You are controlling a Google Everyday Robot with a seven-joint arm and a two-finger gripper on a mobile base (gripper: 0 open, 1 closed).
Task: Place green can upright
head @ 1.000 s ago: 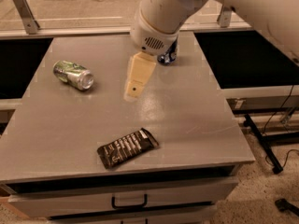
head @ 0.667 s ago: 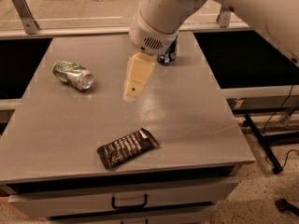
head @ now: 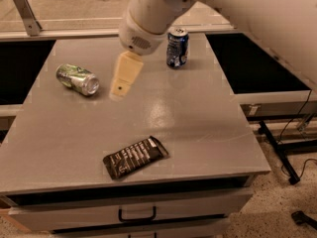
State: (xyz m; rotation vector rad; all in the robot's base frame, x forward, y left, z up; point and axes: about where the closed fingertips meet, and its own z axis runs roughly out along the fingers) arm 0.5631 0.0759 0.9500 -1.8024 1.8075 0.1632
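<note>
Object: green can (head: 78, 79), a small aluminium drink can with a light green and white patterned label and silver ends.
Pose: lying on its side, not upright, its long axis running from upper left to lower right in the view.
Visible end: one silver end faces the lower right.
Location: on the left part of the grey counter (head: 198, 123), toward the far side.
Contact: rests on the counter surface with nothing else touching it.
Pincer: the cream-coloured pincer (head: 119, 89) hangs near the can's right, tip pointing down, apart from the can.
</note>
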